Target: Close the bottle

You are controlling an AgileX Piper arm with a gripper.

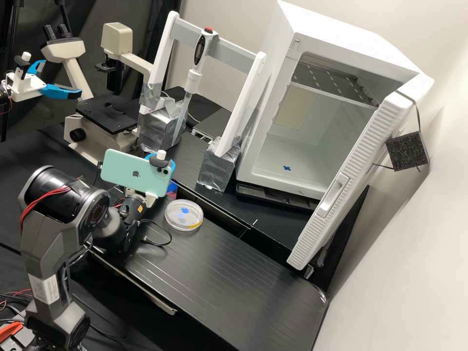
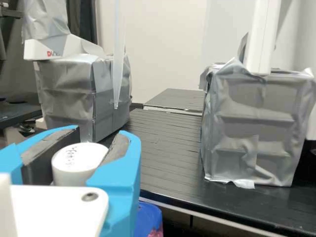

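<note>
1. Gripper (image 2: 102,134), one: its fingers are being kept closed about a white round cap (image 2: 79,160), marked on top. Hazard: slip or tilt, should the pads (image 2: 44,153) be bearing unevenly on the smooth side.
2. Blue-topped item with pink below (image 2: 148,219), one: is being seen low beside the gripper, in front of the dark platform's edge. Whether the bottle is being shown here cannot be told. Hazard: a knock or spill, should it be caught by a lowered finger.
3. Closing, judged as pending: alignment is being hampered by the fingers around the cap. Hazard: crossed thread or a half-seated cap, caused by an off-centre or slanted set-down.
4. Turning, if required: the bottle is perhaps not being braced. Hazard: bottle and cap being spun together.
5. Petri dish (image 1: 181,219), one, clear: is being kept near the arm. Hazard: a shove, caused by a wide wrist swing.
6. Mint phone (image 1: 126,170) and cable loop (image 1: 170,238): are being carried near the wrist. Hazard: snagging during rotation.
7. Pipette (image 1: 194,80), one: is being held upright in its stand. Hazard: a bent tip, caused by overreach.
</note>
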